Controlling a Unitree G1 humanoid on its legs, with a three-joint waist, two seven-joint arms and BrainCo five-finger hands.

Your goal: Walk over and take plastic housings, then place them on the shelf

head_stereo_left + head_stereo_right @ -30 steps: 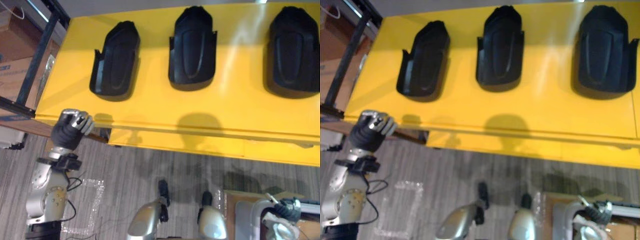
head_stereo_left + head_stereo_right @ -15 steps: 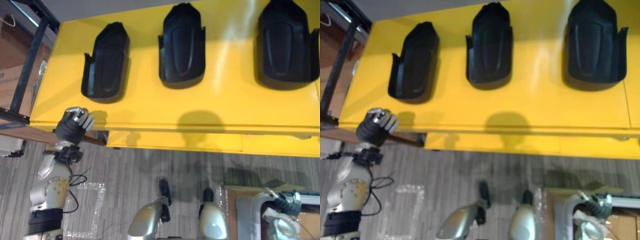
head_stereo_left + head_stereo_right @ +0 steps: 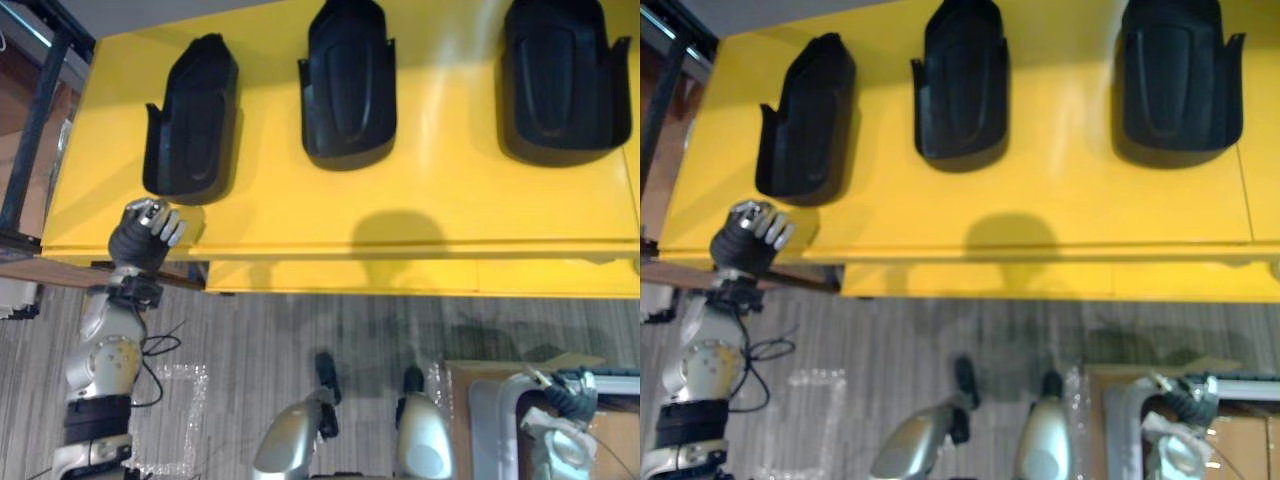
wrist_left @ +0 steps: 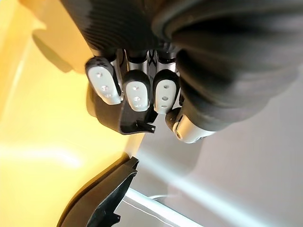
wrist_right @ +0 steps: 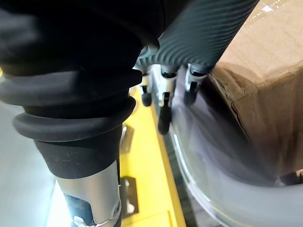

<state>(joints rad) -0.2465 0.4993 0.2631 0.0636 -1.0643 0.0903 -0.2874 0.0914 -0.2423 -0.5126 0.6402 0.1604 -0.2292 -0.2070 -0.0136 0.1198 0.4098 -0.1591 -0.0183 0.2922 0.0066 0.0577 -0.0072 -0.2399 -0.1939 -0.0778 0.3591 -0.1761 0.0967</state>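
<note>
Left hand (image 3: 145,232), fingers curled and empty, has moved nearer the left of 3 housings (image 3: 190,118) on the counter (image 3: 440,205), likely lining up a grab.

Three plastic housings lay in a row on the table (image 3: 440,215). The left housing (image 3: 191,120) sat just beyond the left hand (image 3: 145,232), which hung over the table's near left edge. The middle housing (image 3: 346,85) lay farther right of that hand, and the right housing (image 3: 556,80) farthest, well apart from it. The right hand (image 3: 565,400) was beside a cardboard box (image 5: 265,80), higher than the table top, well short of the table.
</note>
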